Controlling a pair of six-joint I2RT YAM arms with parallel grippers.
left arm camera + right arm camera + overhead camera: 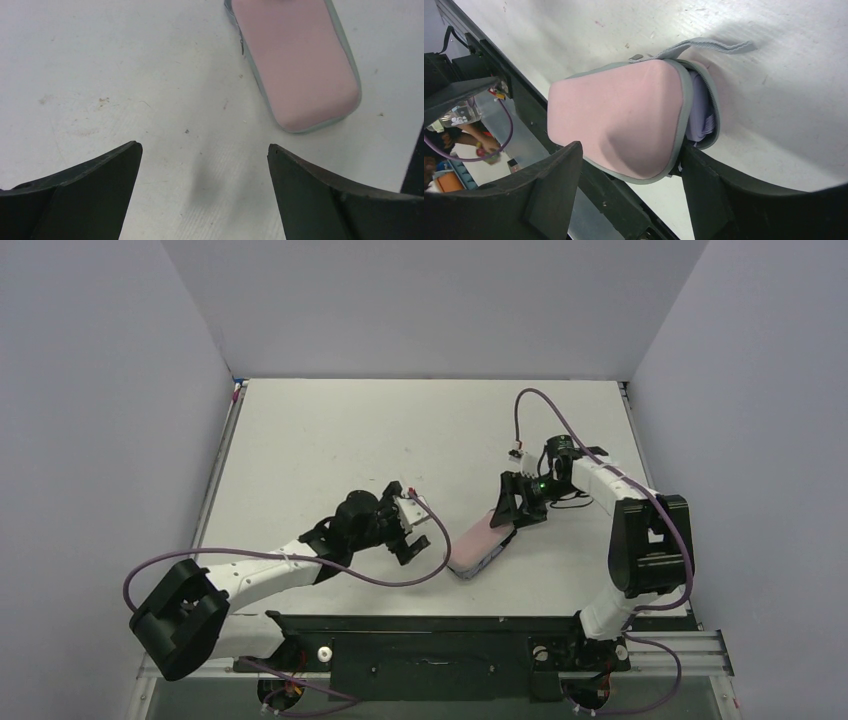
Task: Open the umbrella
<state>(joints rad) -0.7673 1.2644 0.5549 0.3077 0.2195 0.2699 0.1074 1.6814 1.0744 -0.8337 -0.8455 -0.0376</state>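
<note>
Jaws apart both sides; right gripper (629,152) straddles sleeve (624,107).

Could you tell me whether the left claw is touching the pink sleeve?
Apart. The left wrist view shows the left claw open, with bare table plainly visible between both its fingers and the pink sleeve.

The sleeve (482,543) lies near the front edge of the worktop (400,440) with the umbrella (700,112) tucked inside it, the left gripper (412,542) near its left side and the right gripper (516,516) over its far end, jaws either side.
</note>
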